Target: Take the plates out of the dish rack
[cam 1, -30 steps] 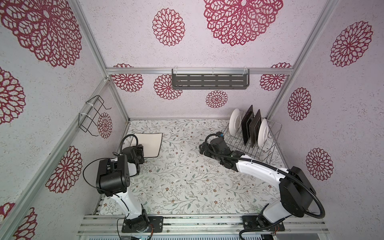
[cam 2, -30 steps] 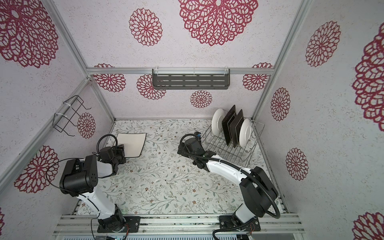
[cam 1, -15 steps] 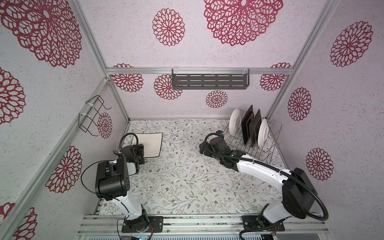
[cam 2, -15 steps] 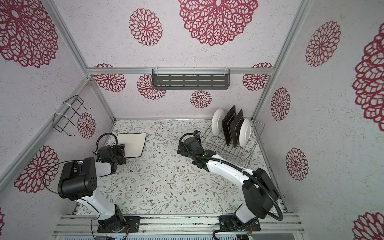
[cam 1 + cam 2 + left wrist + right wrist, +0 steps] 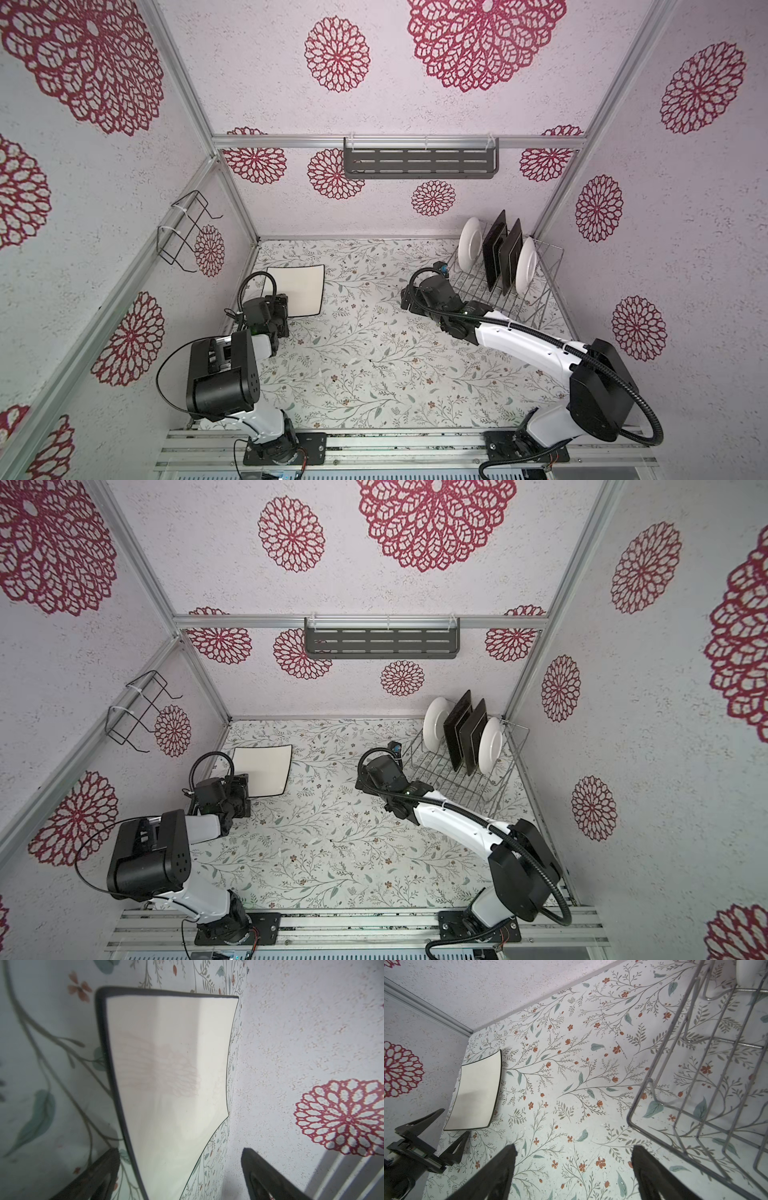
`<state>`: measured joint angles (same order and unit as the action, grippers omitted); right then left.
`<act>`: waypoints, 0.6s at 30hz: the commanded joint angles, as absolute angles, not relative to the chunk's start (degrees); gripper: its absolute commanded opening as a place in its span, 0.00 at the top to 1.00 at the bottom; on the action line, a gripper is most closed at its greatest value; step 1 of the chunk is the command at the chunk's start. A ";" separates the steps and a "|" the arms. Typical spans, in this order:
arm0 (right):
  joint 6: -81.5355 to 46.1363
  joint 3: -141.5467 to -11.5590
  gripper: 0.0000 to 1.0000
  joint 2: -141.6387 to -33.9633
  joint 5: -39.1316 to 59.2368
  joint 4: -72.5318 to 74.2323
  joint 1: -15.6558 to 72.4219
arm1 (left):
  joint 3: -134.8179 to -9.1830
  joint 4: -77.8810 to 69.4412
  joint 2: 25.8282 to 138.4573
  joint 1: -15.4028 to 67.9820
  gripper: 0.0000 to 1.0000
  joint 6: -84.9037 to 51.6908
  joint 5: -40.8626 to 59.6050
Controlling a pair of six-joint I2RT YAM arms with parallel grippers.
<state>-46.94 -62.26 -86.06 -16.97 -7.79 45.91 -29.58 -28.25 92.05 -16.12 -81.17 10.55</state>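
A square white plate point(image 5: 297, 291) point(image 5: 264, 771) with a dark edge lies flat on the flowered table at the back left. My left gripper point(image 5: 283, 306) point(image 5: 179, 1153) stands open at its near corner; the plate's edge point(image 5: 166, 1074) runs between the spread fingers, and neither touches it. The silver wire dish rack point(image 5: 548, 249) point(image 5: 515, 729) stands at the back right. It holds a round white plate point(image 5: 469, 248), two dark square plates point(image 5: 494, 251) and another round white plate point(image 5: 525, 266), all upright. My right gripper point(image 5: 408, 298) point(image 5: 574, 1148) hangs open and empty beside the rack's left corner point(image 5: 628, 1121).
A dark grey slotted shelf point(image 5: 419, 162) hangs on the back wall. A small black wire holder point(image 5: 183, 232) is fixed to the left wall. Walls close in on three sides, and an aluminium rail point(image 5: 374, 449) runs along the front edge.
My left gripper has opened wider around the square plate's corner; the plate lies still. The right arm has hardly moved.
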 commanded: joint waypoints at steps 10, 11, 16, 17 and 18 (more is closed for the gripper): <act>-43.97 -63.37 0.09 -79.89 -23.84 -12.00 46.21 | -23.12 -27.22 83.24 -13.44 0.04 -77.29 8.49; -43.63 -63.41 0.09 -79.58 -24.52 -12.59 46.27 | -23.33 -26.03 82.09 -13.05 0.04 -76.37 8.35; -42.14 -65.30 0.09 -78.41 -29.52 -18.14 46.23 | -25.02 -18.21 73.72 -10.57 0.05 -70.66 8.07; -41.78 -65.92 0.08 -78.23 -30.92 -19.77 46.21 | -25.59 -16.31 72.10 -9.93 0.05 -69.29 7.88; -41.37 -66.53 0.07 -78.08 -32.64 -21.21 46.17 | -26.50 -14.02 70.22 -9.03 0.05 -67.58 7.66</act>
<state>-43.72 -63.20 -80.77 -25.96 -15.94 45.95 -23.94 -20.25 74.32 -10.94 -73.67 8.69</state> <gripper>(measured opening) 0.920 0.949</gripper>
